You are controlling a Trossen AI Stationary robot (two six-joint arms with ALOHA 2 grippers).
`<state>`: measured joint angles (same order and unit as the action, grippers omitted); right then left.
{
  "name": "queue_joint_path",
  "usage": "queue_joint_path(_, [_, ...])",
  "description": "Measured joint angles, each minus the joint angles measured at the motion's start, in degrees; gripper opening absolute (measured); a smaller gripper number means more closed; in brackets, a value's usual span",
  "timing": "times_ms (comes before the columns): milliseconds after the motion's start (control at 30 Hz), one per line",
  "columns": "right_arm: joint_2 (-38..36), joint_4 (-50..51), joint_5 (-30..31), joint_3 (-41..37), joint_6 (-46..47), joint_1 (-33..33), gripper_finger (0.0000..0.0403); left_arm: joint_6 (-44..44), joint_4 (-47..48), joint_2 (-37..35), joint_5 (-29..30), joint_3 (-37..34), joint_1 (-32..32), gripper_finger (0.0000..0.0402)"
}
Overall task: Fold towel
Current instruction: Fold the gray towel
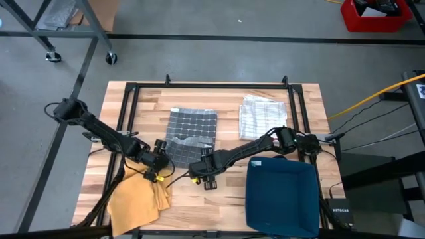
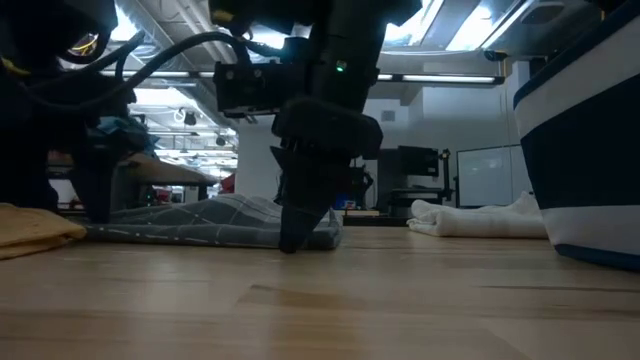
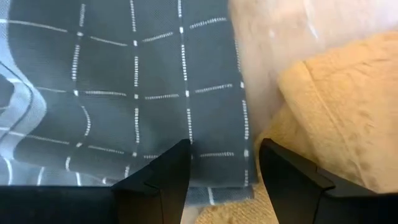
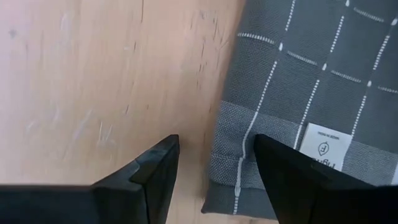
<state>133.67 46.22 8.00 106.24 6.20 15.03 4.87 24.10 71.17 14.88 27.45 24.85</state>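
Towel (image 1: 192,133), grey with a white grid, lies spread on the wooden table (image 1: 219,199), and both pincers are down at its near edge, one at each corner. Left gripper (image 1: 157,154) sits at the near-left corner: from its wrist view the fingers (image 3: 165,180) stand well apart, holding nothing, with the grey cloth's corner lying right between and just ahead of them. Off to that gripper's outer side, touching the grey edge, is the yellow cloth (image 1: 136,199), rumpled. Right gripper (image 1: 207,167) is at the near-right corner, jaws also spread wide and empty; in its wrist view the hemmed corner with its white label (image 4: 323,149) lies just ahead of one finger (image 4: 292,180), while the other finger is over bare wood beside the towel's edge. From the low view that gripper comes down with its tips at the tabletop, right against the towel's humped front edge. Beyond the right gripper, well apart, a white folded towel (image 1: 261,114) rests on the table, and the blue bin (image 1: 282,196) stands just beside its arm.
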Motion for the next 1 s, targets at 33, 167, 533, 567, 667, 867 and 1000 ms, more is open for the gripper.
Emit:
queue_joint_path(33, [0.0, 0.0, 0.2, 0.0, 0.0, 0.0, 0.0215, 0.2, -0.2, 0.6, 0.6, 0.0, 0.0, 0.0180])
queue_joint_path(167, [0.3, 0.1, 0.4, 0.1, 0.0, 0.0, 0.0214, 2.0, -1.2, 1.7, 2.9, 0.1, 0.0, 0.0178])
queue_joint_path(533, [0.5, 0.1, -1.5, 0.1, -0.1, 0.0, 0.0059, 6.4, -2.0, 1.2, 3.6, 0.0, 0.1, 0.0047])
queue_joint_path(567, [0.5, 0.2, -1.7, 0.1, -0.1, 0.0, 0.0037, 7.1, -2.1, 1.2, 3.6, 0.0, 0.1, 0.0032])
queue_joint_path(667, [0.6, 1.4, -2.5, 0.9, 0.2, 0.3, 0.0014, 9.2, -2.1, 1.2, 3.2, 0.0, 0.1, 0.0007])
queue_joint_path(867, [0.9, 7.4, -3.3, 4.4, 2.7, 0.7, 0.0022, 10.2, -1.8, 1.1, 2.4, 1.1, 1.1, 0.0007])
queue_joint_path(1000, [0.9, 11.8, -5.1, 8.3, 3.3, 1.3, 0.0009, 10.0, 2.3, 1.0, 2.2, 5.2, 2.2, 0.0006])
